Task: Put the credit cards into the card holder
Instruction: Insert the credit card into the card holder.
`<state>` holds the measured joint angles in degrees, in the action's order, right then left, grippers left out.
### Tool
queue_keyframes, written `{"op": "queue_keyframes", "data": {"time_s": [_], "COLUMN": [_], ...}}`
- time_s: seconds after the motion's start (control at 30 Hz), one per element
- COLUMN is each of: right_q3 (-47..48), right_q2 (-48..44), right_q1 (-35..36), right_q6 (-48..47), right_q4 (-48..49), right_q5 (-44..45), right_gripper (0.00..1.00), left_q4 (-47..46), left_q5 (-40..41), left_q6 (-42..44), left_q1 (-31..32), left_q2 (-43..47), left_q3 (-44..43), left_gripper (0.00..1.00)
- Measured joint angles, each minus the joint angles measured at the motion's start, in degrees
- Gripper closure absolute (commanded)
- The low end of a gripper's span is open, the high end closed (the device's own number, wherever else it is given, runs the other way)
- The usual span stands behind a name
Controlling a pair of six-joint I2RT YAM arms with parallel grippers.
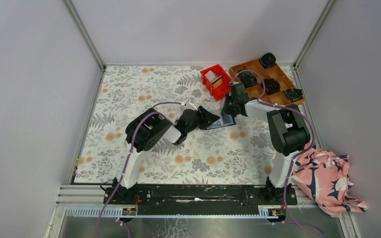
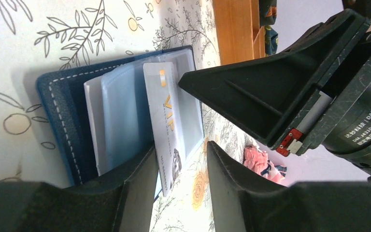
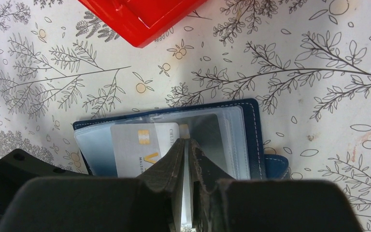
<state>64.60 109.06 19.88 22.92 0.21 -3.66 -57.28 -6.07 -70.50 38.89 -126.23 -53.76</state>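
We log: card holder (image 3: 257, 140) open; white card (image 2: 166, 121) atop its clear sleeves (image 3: 232, 142); left gripper (image 2: 181, 151) spread about the card's end; right gripper (image 3: 187, 147) pinching the holder's sleeve.

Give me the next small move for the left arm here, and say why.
Probably nudge the white card deeper into its clear sleeve with the left gripper. Its jaws stand open astride the card's near end, which sticks out past the card holder edge, while the right gripper pinches the sleeve, jaws almost shut.
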Motion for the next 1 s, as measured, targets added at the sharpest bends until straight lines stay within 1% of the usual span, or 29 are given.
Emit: {"op": "queue_keyframes", "data": {"time_s": [0.33,0.53,0.7,0.9,1.0], "right_q3": [-0.6,-0.6,0.1,4.0,6.5], "right_q2": [-1.5,-2.3,-2.4,-2.4,-2.2], "right_q1": [0.0,0.3,2.2,5.7,6.7], "right_q6": [-0.1,-0.6,-1.4,-2.1,-2.2], "right_q4": [-2.7,-4.9,-6.6,-9.5,-10.2], "right_q5": [0.6,1.3,1.7,2.8,2.9], "right_gripper": [0.84,0.81,0.81,0.81,0.81], "left_q4": [4.8,4.7,3.8,3.6,3.5], "left_q5": [0.3,0.5,0.5,0.5,0.5], "left_q6": [3.2,3.4,3.4,3.7,3.9], "left_q1": [0.1,0.1,0.1,0.1,0.1], "left_q2": [3.5,4.0,4.1,4.7,4.7], "left_q3": [1.6,2.4,3.2,4.2,4.5], "left_gripper": [0.5,0.5,0.51,0.56,0.6]}}
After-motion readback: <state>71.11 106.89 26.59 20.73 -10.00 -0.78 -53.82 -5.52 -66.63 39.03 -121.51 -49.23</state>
